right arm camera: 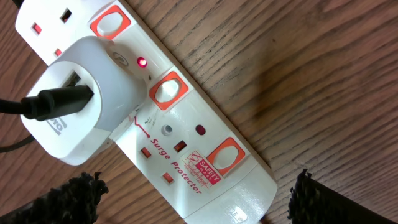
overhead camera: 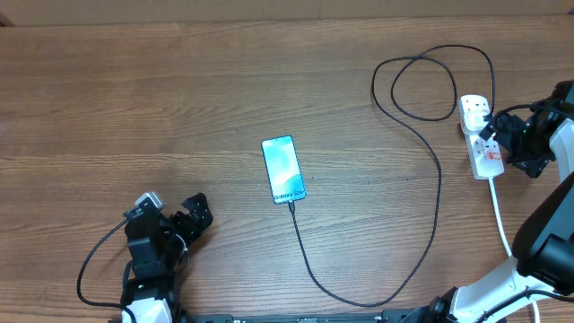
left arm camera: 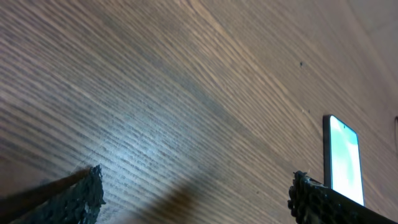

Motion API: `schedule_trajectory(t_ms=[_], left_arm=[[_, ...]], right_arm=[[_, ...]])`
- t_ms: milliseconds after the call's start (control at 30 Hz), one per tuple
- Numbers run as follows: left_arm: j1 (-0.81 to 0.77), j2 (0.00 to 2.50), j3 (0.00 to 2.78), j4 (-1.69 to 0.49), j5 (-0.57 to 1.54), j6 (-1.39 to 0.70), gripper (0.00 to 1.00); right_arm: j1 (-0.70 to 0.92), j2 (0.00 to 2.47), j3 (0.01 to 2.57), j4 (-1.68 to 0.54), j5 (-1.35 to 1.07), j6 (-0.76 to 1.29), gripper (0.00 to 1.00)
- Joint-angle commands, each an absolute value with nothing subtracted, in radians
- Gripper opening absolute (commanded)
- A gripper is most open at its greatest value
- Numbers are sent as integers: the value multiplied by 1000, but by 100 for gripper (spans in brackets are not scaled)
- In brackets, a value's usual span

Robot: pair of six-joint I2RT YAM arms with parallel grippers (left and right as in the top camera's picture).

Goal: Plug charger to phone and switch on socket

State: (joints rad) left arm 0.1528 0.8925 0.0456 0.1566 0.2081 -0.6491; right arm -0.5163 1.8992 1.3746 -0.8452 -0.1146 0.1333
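Observation:
The phone (overhead camera: 282, 169) lies flat mid-table with its cyan screen lit; its edge also shows in the left wrist view (left arm camera: 342, 158). The charger's thin black cable (overhead camera: 438, 193) runs from the phone's near short edge, curves right, loops, and reaches the socket (overhead camera: 485, 154). In the right wrist view its black plug (right arm camera: 59, 101) sits in a white adapter (right arm camera: 102, 93) on the socket (right arm camera: 186, 149), and a small red light (right arm camera: 142, 62) glows. My right gripper (right arm camera: 199, 205) (overhead camera: 496, 136) is open, straddling the strip's cord end. My left gripper (overhead camera: 199, 215) (left arm camera: 199, 199) is open and empty, left of the phone.
The socket's thick white cord (overhead camera: 499, 211) runs toward the near table edge at right, close to the right arm. The black cable's loop (overhead camera: 421, 82) lies behind the socket. Orange-rimmed switches (right arm camera: 168, 90) line the strip.

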Motion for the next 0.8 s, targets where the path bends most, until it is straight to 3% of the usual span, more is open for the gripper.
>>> schedule_trajectory(t_ms=[0,267,767], left_arm=[[130,866,5,96,205,-649,100],[95,584,5,-63,192,-560,100],[55,319,5,-60,199,-405,100]], right_arm=[[-516,1875,1389,-840,-107,128,100],[-516,1875,1389,-840,-107,128,100],[-516,1875,1389,-840,-107,129,100]])
